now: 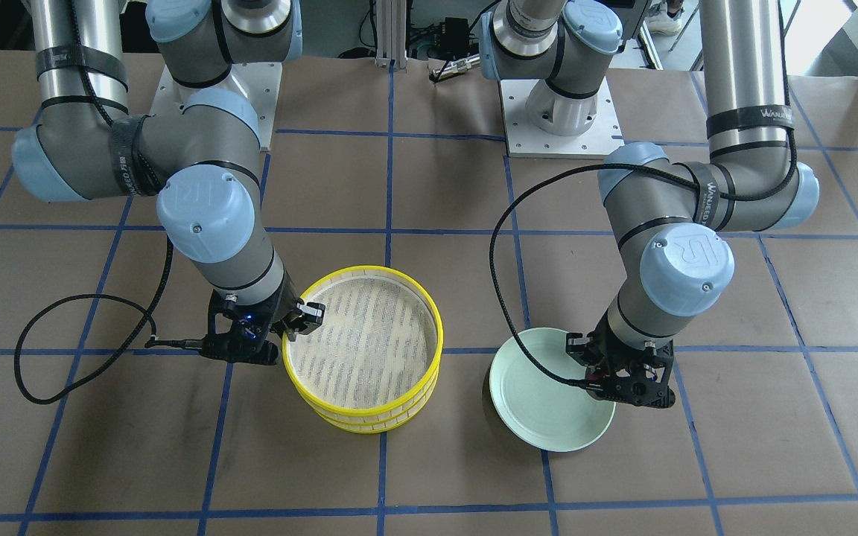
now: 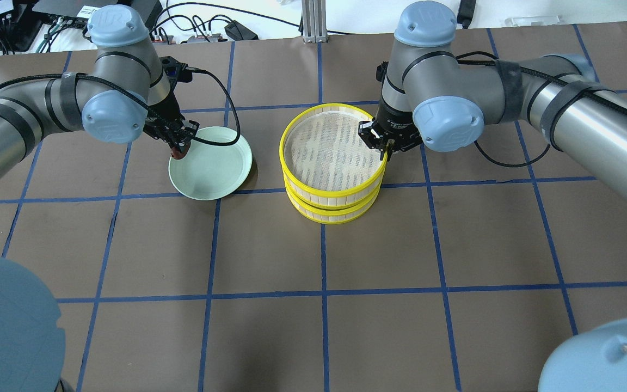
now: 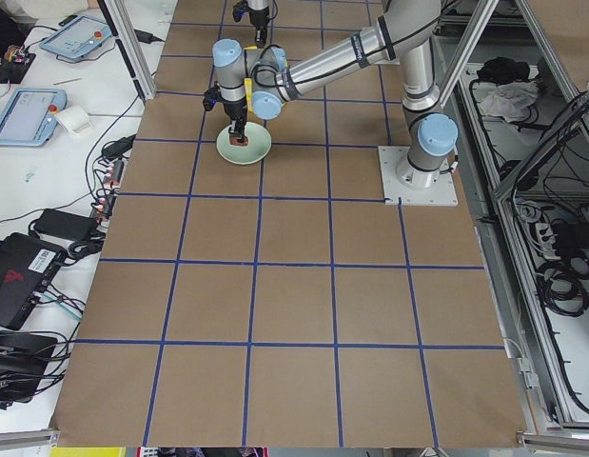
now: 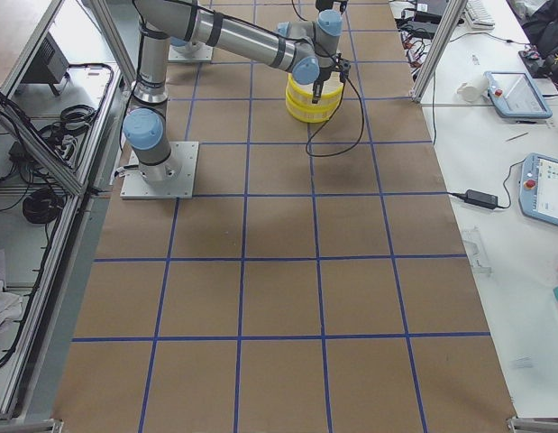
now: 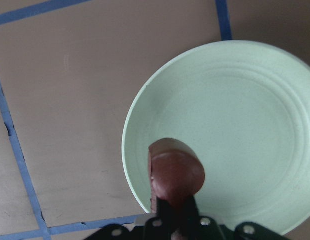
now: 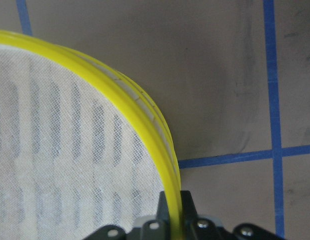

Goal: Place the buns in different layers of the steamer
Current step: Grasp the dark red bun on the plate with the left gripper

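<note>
The steamer (image 2: 331,190) is a stack of yellow-rimmed trays at the table's middle; it also shows in the front view (image 1: 360,269). The top layer's (image 6: 119,95) mesh floor is bare. My right gripper (image 2: 383,147) is shut on that layer's rim, one finger inside and one outside (image 6: 175,212). The layer rests on the stack. My left gripper (image 2: 178,148) is shut on the reddish-brown bun (image 5: 176,175) and holds it over the left edge of the pale green plate (image 5: 245,110). The cream-white bun is out of view.
The pale green plate (image 2: 221,174) lies left of the steamer with a narrow gap between them and holds nothing. A black cable (image 2: 226,109) loops from my left wrist past the plate's far edge. The brown table (image 2: 324,305) carries a blue tape grid.
</note>
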`<act>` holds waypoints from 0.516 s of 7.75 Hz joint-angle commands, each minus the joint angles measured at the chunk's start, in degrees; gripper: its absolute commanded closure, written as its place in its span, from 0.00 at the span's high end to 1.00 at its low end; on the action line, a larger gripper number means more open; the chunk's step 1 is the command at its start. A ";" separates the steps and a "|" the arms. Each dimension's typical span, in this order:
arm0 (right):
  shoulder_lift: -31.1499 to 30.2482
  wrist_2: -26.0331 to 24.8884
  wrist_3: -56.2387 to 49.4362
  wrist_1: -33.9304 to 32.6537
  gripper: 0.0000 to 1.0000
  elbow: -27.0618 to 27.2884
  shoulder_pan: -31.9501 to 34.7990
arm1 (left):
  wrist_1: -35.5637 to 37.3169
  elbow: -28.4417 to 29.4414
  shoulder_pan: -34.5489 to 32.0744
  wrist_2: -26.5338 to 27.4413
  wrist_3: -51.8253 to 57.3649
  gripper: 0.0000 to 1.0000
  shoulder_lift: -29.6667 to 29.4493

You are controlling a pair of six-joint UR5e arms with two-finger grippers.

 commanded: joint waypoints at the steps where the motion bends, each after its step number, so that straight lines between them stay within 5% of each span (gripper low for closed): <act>1: 0.06 0.00 0.11 0.16 0.00 0.00 0.06 | -0.74 0.20 -0.83 -2.28 -3.49 0.00 1.57; 4: 0.15 0.00 0.02 0.16 0.05 0.18 0.06 | -0.74 0.29 -1.71 -2.37 -3.50 0.00 2.89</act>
